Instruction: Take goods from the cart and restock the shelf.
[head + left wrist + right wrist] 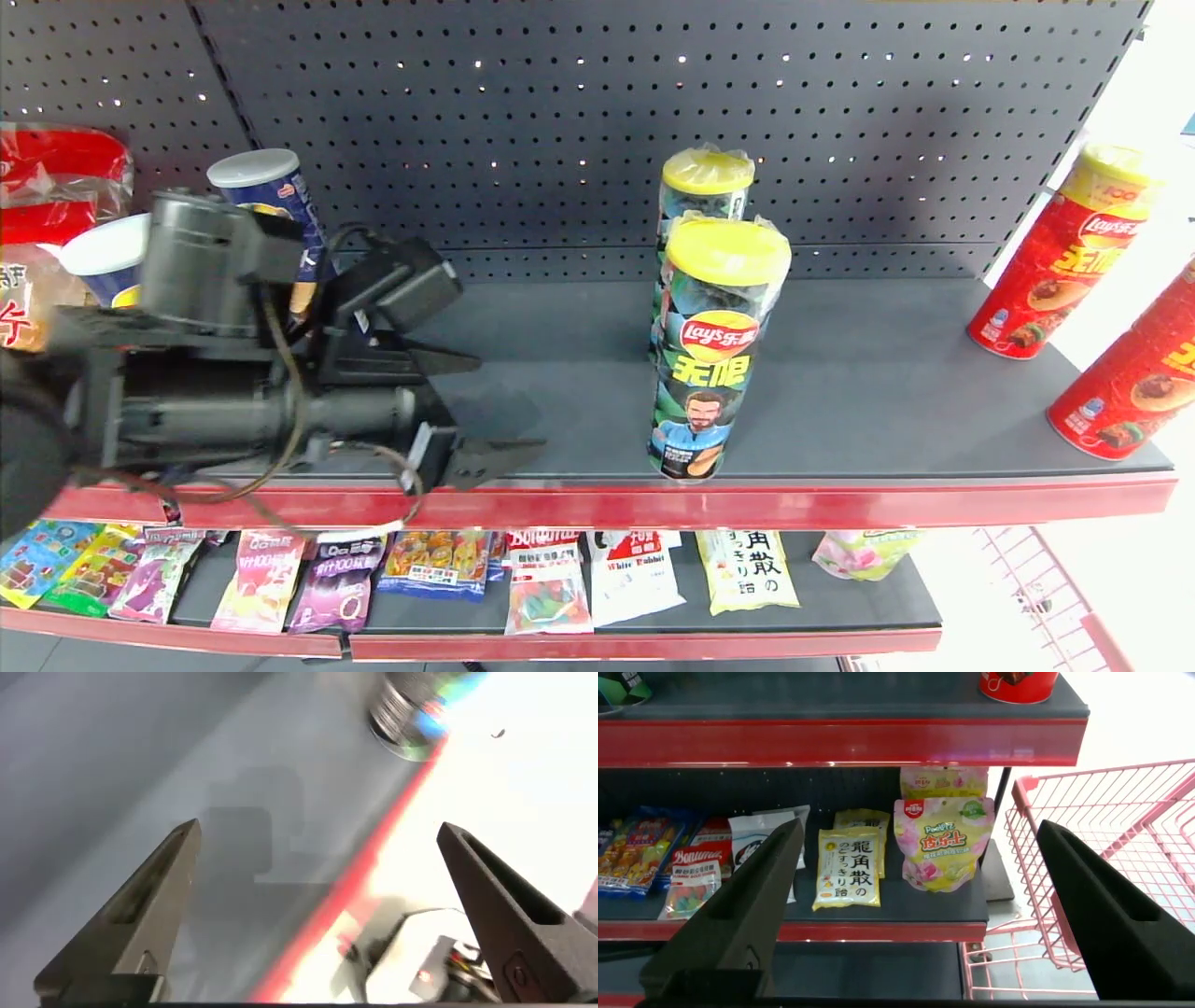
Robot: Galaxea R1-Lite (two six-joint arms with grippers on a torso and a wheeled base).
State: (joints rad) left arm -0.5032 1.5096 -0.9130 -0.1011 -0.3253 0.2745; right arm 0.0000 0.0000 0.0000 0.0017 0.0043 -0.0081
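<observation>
On grey shelf (887, 392), green chip can (714, 345), pegboard (560, 112) behind, cart (1120, 831) nr

Two green cans (714, 373) (702, 191), two red cans (1060, 261) (1134, 383)

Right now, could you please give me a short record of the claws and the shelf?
left claw: open, empty, over the upper shelf, left of the green cans
right claw: open, empty, facing the bags on the lower level, cart to one side
green cans: two, upright, one behind the other
red cans: two, at the shelf's right end
</observation>
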